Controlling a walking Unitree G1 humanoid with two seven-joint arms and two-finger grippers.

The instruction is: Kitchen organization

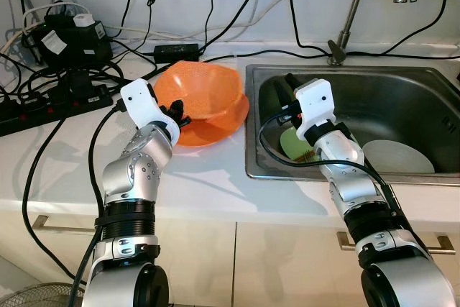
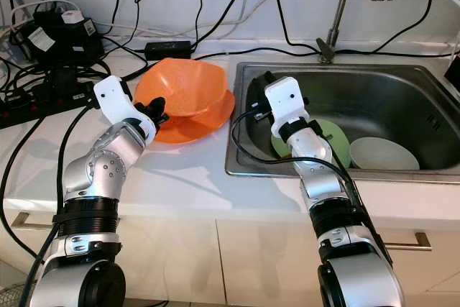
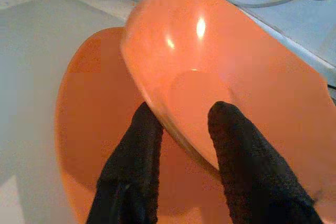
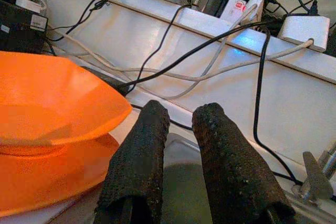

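Left eye view: a green plate point(image 1: 293, 143) and white plate point(image 1: 397, 157) lie unsorted in the sink point(image 1: 431, 77). Left wrist view: the left gripper point(image 3: 181, 129) pinches the orange bowl's point(image 3: 236, 66) rim. Right wrist view: the right gripper point(image 4: 178, 121) hovers above the sink's corner, slightly parted, empty.

An orange bowl point(image 1: 205, 91), wavy-rimmed and glossy, sits tilted on an orange plate point(image 1: 215, 129) of the same plastic on the white countertop point(image 1: 65, 170), hard against the left rim of the steel sink point(image 1: 345, 177). The bowl leans up off the plate, its near rim raised and pinched between the left gripper's point(image 3: 181, 119) two black fingers. Inside the sink basin, a green plate point(image 2: 332, 134) lies toward the front left corner, and beside it a white bowl point(image 2: 381, 154) rests upright near the front wall, the two close together.
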